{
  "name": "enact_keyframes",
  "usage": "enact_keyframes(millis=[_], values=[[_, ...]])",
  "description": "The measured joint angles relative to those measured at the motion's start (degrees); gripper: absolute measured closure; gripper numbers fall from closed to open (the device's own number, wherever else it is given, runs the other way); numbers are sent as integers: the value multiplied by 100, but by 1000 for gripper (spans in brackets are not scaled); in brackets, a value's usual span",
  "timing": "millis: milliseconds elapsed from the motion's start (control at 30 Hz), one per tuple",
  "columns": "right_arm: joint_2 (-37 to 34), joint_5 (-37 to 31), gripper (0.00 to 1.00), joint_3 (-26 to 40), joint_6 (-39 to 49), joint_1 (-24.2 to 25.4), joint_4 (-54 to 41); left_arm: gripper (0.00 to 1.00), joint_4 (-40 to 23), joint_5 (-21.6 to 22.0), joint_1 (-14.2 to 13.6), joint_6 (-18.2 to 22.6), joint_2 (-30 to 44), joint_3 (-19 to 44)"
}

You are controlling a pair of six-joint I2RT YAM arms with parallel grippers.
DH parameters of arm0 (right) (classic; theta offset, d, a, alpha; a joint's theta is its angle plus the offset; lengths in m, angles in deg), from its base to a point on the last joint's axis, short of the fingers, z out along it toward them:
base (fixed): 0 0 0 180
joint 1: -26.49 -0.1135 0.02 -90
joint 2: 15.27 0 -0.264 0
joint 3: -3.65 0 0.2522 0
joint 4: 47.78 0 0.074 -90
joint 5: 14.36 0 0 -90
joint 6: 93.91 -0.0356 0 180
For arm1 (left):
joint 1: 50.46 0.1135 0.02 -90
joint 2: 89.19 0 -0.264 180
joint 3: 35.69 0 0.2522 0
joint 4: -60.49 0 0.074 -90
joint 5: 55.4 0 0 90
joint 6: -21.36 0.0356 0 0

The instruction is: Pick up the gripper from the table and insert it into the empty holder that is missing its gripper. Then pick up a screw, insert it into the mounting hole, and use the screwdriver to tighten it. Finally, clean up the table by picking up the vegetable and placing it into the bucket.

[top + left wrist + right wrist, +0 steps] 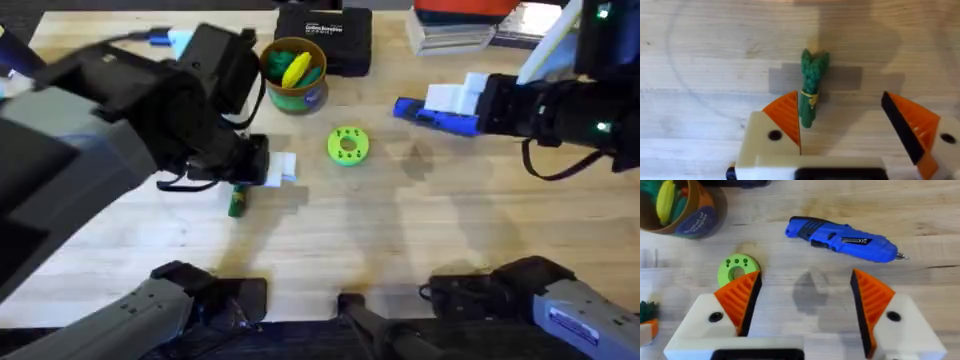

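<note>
The vegetable, a green asparagus bundle with a yellow band, lies on the table below the open fingers of my left gripper. In the overhead view the vegetable sits just below my left gripper. The blue screwdriver lies flat just beyond my open right gripper, untouched. From overhead, my right gripper hovers over the screwdriver. The bucket stands at the back with yellow and green toys in it. The loose gripper, holder and screw are out of view.
A lime-green ring disc lies mid-table, between the two arms. A black box sits behind the bucket, and boxes with a red lid stand at the back right.
</note>
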Motion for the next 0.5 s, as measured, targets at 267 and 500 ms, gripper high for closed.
enact_keyframes(millis=[267,500], values=[[0,0,8,0,0,0,2,154,506,177,396,-601,695,-807],[0,0,8,0,0,0,2,984,472,218,401,-667,851,-764]])
